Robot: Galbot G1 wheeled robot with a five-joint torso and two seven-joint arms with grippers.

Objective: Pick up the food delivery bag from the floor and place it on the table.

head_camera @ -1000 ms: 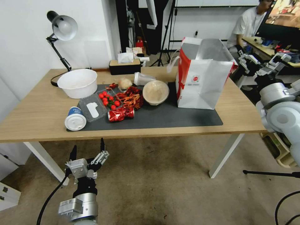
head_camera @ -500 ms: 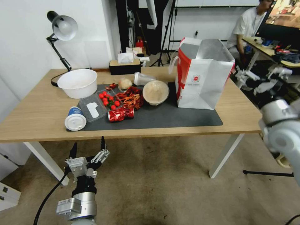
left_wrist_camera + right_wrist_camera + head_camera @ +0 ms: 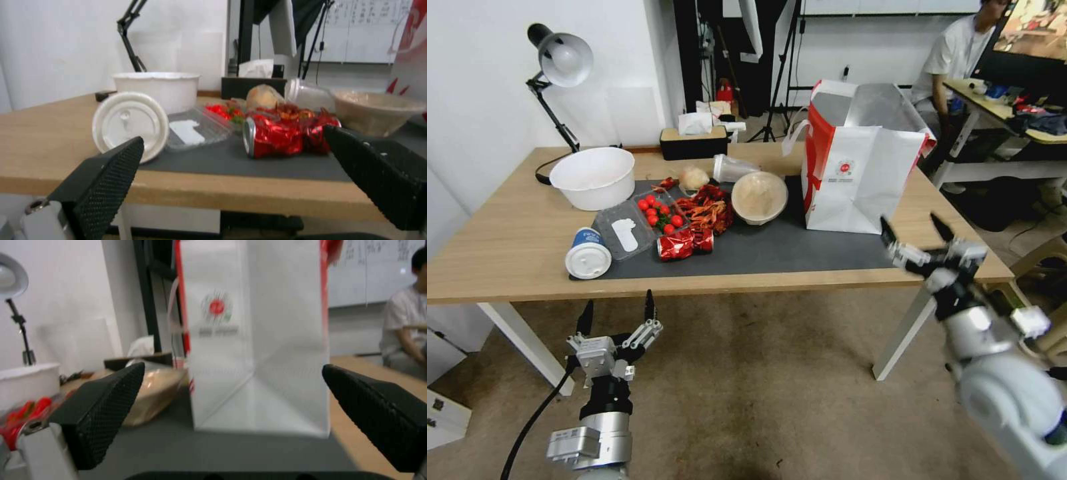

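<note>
Bag (image 3: 860, 177) upright on table (image 3: 507, 247), right of centre frame, its base on the mat's (image 3: 800, 250) right end. Right gripper (image 3: 917, 233) at lower right, fingers spread wide, empty, just short of bag. Left gripper (image 3: 616, 311) lower left, below table edge above floor (image 3: 760, 387), fingers apart, empty.

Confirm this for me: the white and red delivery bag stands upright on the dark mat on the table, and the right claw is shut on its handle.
Not quite. The delivery bag does stand upright on the dark mat on the table, but the right claw is open and holds nothing. The head view shows it apart from the bag, near the table's front edge, and the right wrist view shows its fingers spread wide with the bag beyond them.
</note>
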